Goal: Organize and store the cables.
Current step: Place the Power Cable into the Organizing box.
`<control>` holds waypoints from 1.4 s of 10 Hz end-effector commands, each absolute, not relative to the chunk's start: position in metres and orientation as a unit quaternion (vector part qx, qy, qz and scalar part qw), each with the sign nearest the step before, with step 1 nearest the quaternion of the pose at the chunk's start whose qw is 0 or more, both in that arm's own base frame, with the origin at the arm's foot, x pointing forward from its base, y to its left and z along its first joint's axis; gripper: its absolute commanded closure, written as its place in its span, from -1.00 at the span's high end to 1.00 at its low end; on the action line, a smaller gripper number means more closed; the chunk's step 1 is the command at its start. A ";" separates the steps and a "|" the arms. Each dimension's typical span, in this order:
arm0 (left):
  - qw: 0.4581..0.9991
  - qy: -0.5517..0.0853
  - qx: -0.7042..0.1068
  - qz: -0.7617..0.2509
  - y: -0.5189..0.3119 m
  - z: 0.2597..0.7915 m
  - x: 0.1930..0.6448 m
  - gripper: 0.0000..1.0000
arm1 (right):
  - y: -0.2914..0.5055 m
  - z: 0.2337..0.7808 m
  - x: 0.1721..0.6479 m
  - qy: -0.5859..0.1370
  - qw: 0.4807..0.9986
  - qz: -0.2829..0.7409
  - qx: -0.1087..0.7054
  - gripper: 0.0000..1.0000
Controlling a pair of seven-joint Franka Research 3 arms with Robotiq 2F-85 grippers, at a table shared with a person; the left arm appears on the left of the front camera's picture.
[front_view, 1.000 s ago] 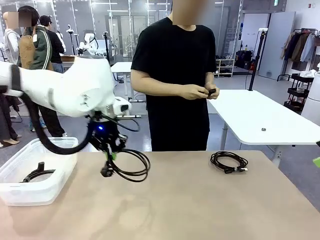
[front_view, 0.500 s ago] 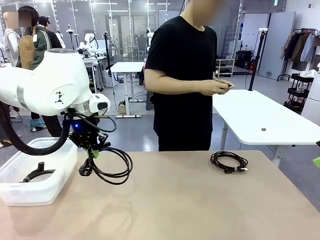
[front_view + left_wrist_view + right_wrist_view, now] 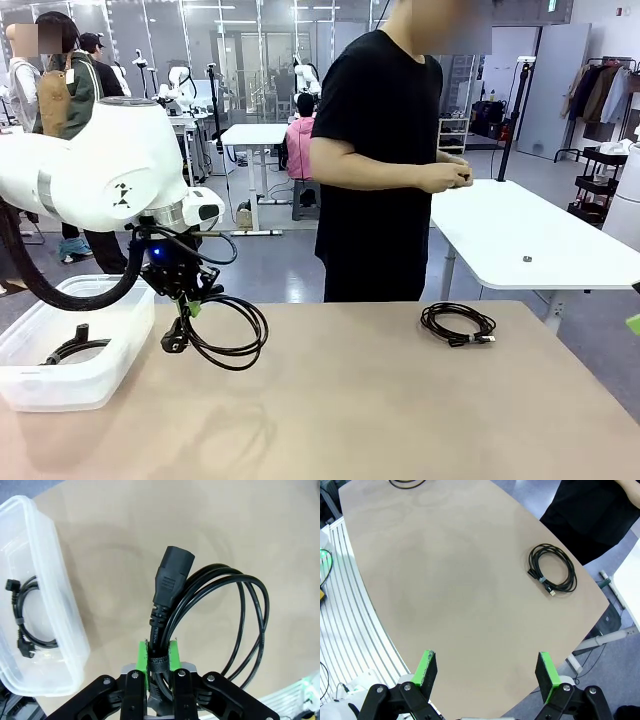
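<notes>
Pinching a coiled cable (image 3: pixel 172 580) above the table (image 3: pixel 400 400) is the left hand (image 3: pixel 159 654); right hand (image 3: pixel 486 659) gapes wide.

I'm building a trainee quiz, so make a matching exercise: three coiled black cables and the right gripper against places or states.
1 thick black power cord coil
2 thin black coil with grey tie
3 black coil with angled plug
4 right gripper
A in clear plastic bin
B fingers open
C on tan table
D held by left gripper
Pairs: 1-D, 2-C, 3-A, 4-B
</notes>
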State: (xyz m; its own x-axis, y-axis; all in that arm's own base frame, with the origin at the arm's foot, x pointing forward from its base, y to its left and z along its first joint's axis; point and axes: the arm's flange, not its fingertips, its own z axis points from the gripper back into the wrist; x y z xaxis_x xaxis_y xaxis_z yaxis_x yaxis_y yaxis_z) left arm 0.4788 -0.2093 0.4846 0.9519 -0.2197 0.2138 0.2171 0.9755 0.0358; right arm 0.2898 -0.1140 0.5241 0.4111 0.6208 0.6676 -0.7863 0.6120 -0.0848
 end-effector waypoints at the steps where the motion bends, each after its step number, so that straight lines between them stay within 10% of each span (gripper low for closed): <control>1: 0.989 -0.079 0.022 -0.126 -0.120 0.513 0.496 -0.63 | -0.115 0.524 0.289 -0.341 0.830 0.425 0.123 1.00; 6: 0.988 -0.072 -0.076 -0.111 0.077 0.485 0.527 -0.63 | -0.115 0.524 0.289 -0.341 0.830 0.425 0.123 1.00; 12: 0.987 -0.082 -0.115 -0.080 0.121 0.435 0.532 -0.63 | -0.115 0.524 0.289 -0.341 0.830 0.425 0.123 1.00; 14: 0.987 -0.084 -0.115 -0.068 0.120 0.438 0.531 0.18 | -0.115 0.524 0.289 -0.341 0.830 0.425 0.123 1.00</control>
